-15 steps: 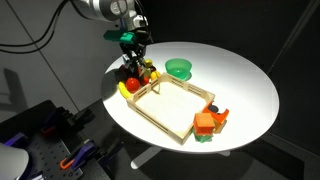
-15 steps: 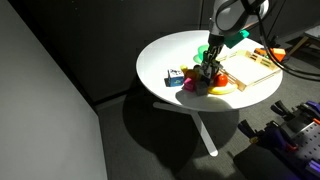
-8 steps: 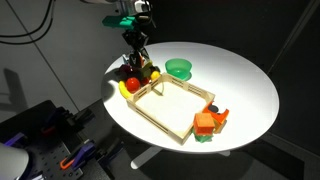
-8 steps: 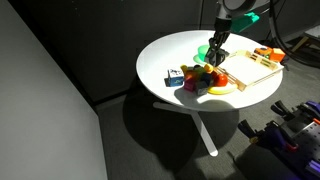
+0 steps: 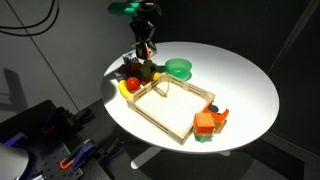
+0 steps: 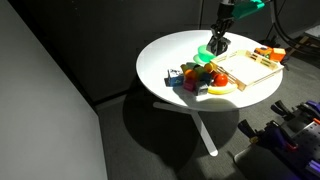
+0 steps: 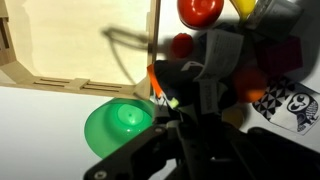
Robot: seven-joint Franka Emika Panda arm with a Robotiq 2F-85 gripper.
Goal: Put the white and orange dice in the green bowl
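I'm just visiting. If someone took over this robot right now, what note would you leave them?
The gripper hangs above the table, between the toy pile and the green bowl. Its fingers are closed on what looks like the white and orange dice.
The bowl looks empty.
Done: dice picked up.
Left: carry it over the bowl and release.

I see a round white table (image 5: pixel 245 85) | wooden tray (image 5: pixel 181 106) lying on it | orange blocky toy (image 5: pixel 207 123) just beside one tray corner | heap of toy fruit (image 6: pixel 203 77) at the tray's opposite end, yellow banana (image 6: pixel 222 90) on its edge
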